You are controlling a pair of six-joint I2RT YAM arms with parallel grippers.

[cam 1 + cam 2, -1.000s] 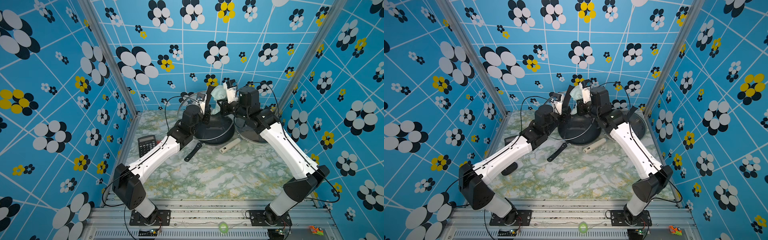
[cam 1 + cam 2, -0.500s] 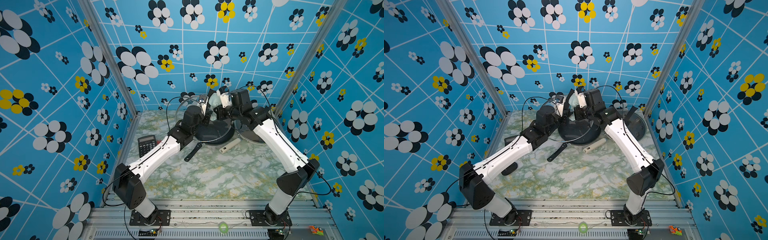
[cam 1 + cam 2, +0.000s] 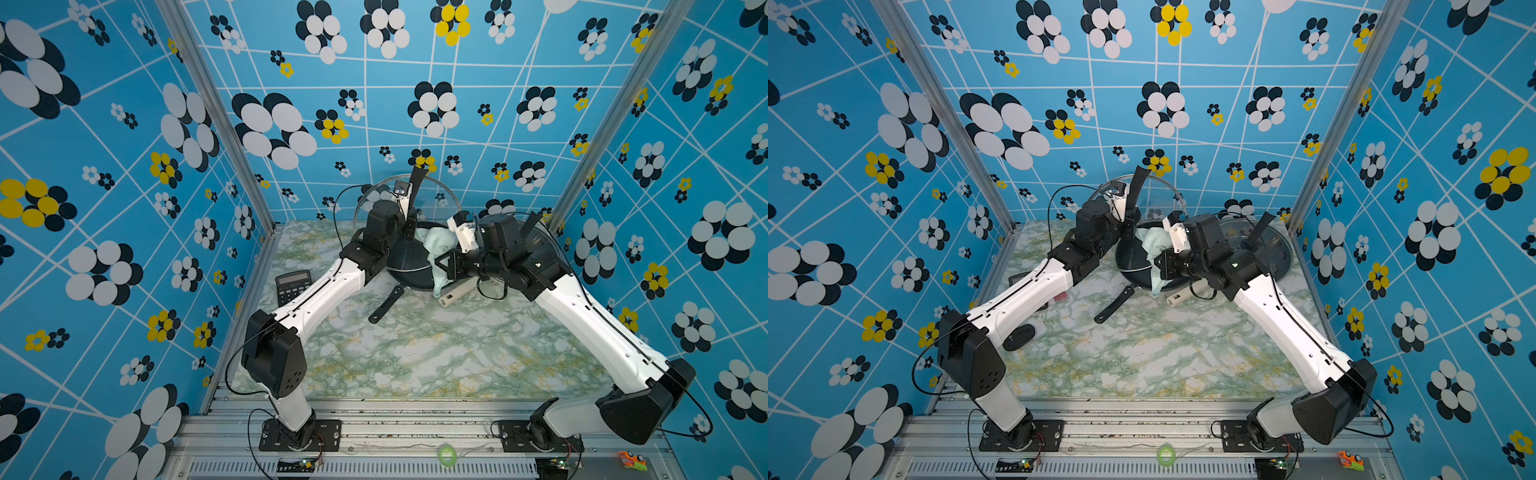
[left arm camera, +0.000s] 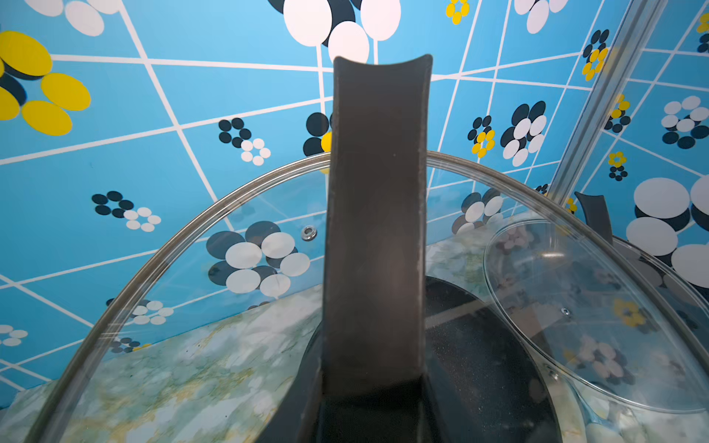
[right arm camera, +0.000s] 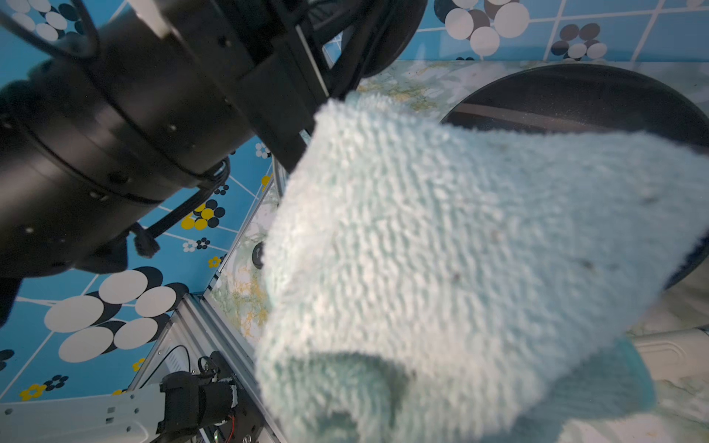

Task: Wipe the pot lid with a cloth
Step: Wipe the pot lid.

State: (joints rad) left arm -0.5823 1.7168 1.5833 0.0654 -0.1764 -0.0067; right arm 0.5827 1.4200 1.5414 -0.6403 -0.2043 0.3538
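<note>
A black frying pan (image 3: 405,272) sits at the back of the tabletop (image 3: 415,353), its long handle pointing toward the front. The cloth (image 3: 437,245) hangs over the pan's right side. Its lower corner drops past the rim next to the cream handle of the pan in the back right corner. The right end effector (image 3: 444,266) is clamped fully closed on the cloth above the pan, and in the right wrist view the cloth fills most of the picture.

The left end effector (image 3: 410,222) is closed on the lower end of the dark strap handle of the pot lid (image 3: 434,193). It holds the glass lid on edge above the pan's far side, in front of the back wall. I cannot tell whether the cloth touches the lid.

In the back right corner a second glass lid (image 3: 1273,245) with the same kind of dark handle lies on a dark round pan (image 3: 1284,266), partly hidden by the right arm. A calculator (image 3: 293,286) lies at the left edge beside the left arm.

In all there are two glass lids, two dark pans, one cloth and one calculator.
</note>
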